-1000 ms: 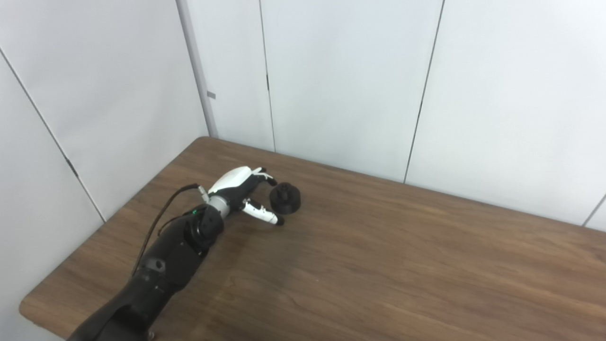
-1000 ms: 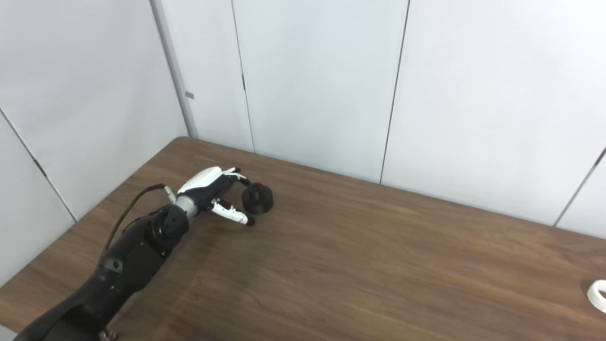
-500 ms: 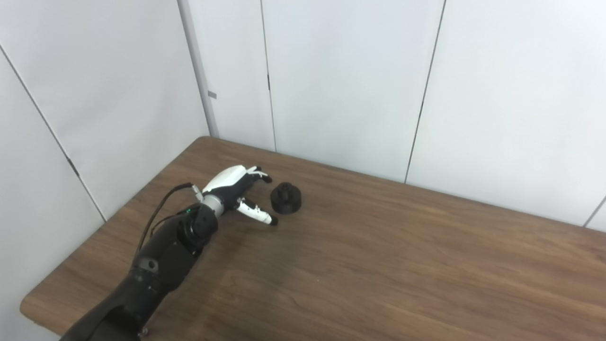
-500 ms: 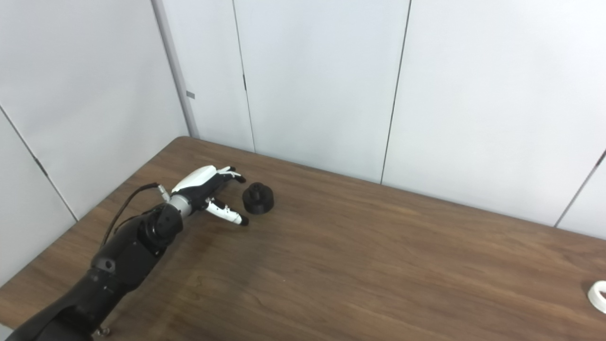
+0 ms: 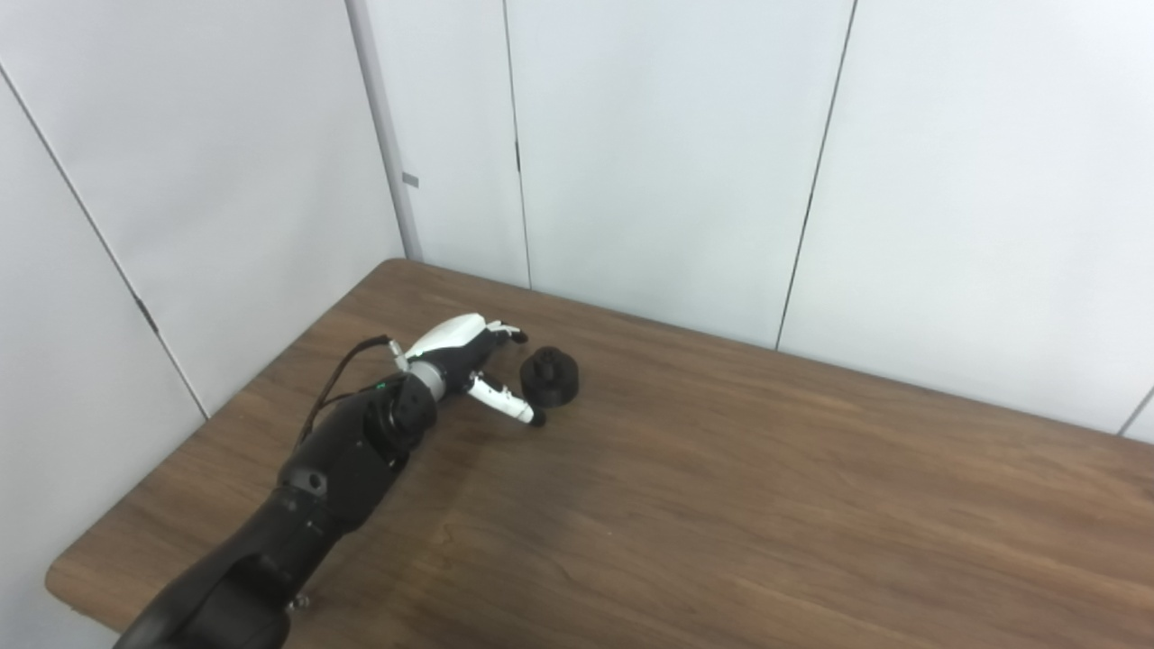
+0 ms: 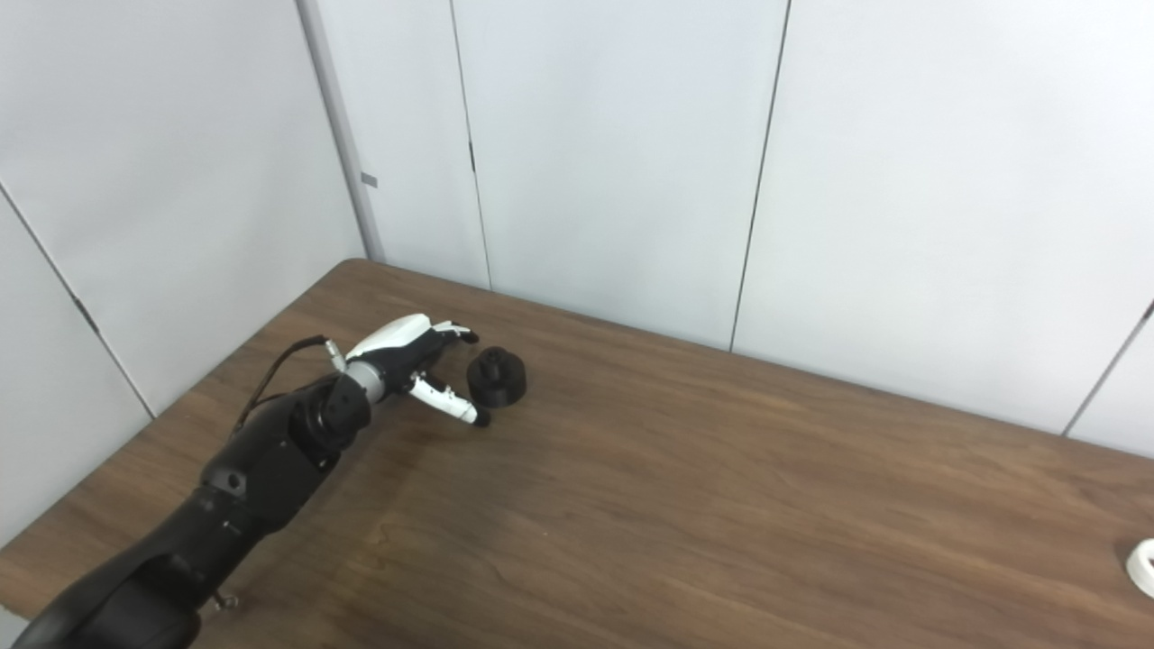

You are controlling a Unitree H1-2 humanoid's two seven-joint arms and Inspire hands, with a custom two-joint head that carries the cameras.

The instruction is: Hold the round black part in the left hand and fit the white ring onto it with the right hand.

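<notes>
— Where is the round black part [image 5: 550, 380]?

— Resting on the brown wooden table [image 5: 721, 505], near its far left corner, knob side up.

— And the left hand [image 5: 469, 365]?

— Just beside the part on its left, fingers [image 5: 503, 332] spread apart, thumb reaching toward it, holding nothing. I can't tell whether the thumb touches it.

— The white ring [image 6: 1141, 567]?

— Far off at the table's right edge, only partly visible. The right hand isn't visible.

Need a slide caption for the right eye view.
Open left hand beside black part on table; white ring at far right edge.
</notes>
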